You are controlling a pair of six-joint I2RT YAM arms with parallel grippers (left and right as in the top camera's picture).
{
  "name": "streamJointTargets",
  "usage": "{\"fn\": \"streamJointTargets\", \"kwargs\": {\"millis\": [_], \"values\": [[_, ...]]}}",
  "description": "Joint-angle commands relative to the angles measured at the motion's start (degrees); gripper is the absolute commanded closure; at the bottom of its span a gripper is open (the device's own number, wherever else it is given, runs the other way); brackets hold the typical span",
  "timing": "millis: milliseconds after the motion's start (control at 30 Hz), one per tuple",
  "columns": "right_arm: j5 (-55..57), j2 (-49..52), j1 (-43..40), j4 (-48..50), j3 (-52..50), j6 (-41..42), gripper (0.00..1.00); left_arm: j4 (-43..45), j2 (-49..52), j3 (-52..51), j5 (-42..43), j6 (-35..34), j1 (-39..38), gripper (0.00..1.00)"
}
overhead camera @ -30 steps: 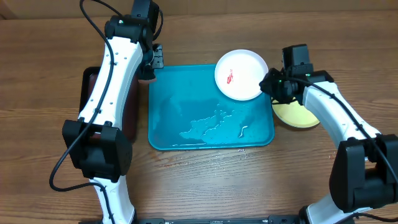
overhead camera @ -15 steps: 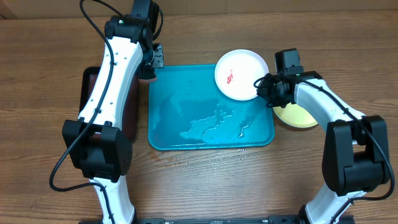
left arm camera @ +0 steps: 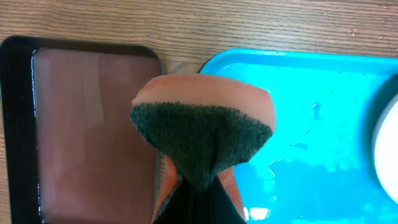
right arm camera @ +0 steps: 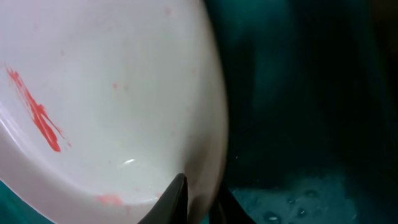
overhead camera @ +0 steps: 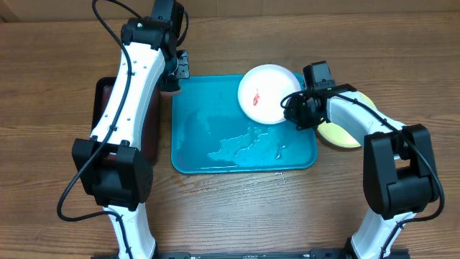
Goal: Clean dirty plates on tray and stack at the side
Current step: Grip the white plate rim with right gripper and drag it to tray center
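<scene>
One beat on from a wider gape, nipping the right hand nearly shut on the white plate at its rim, a finger on each face, and dragging it from the far right corner of the tray inward. Probably bringing the red smear within scrubbing reach. Clamping the sponge tight in the left hand at the tray's far left corner; leaving the yellow-green plate on the worktop beside the tray.

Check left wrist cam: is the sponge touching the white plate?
No, the sponge is over a corner of the turquoise tray, clear of the white plate at the frame's right edge.
</scene>
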Motion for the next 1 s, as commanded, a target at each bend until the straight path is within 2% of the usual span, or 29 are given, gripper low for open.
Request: {"fn": "streamJointTargets", "kwargs": {"millis": [0, 167, 300, 467, 800, 967], "values": [[-5.35, 0.28, 2.99, -0.81, 1.6, -0.79, 0.88, 0.22, -0.33, 0.79, 0.31, -0.17, -0.13, 0.96], [-6.56, 0.28, 9.27, -2.14, 1.6, -0.81, 0.89, 0.22, -0.33, 0.79, 0.28, -0.17, -0.13, 0.96], [-5.11, 0.28, 13.27, -0.9, 1.6, -0.85, 0.77, 0.17, -0.33, 0.79, 0.33, -0.17, -0.13, 0.96], [-4.74, 0.28, 13.4, 3.67, 1.6, -0.81, 0.76, 0.0, -0.33, 0.79, 0.28, -0.15, -0.13, 0.95], [3.98, 0.37, 13.22, 13.11, 1.57, -0.81, 0.74, 0.22, -0.33, 0.79, 0.5, -0.17, -0.15, 0.96], [4.63, 2.01, 13.31, 17.79, 1.57, -0.79, 0.69, 0.22, -0.33, 0.79, 0.5, -0.17, -0.15, 0.96]]}}
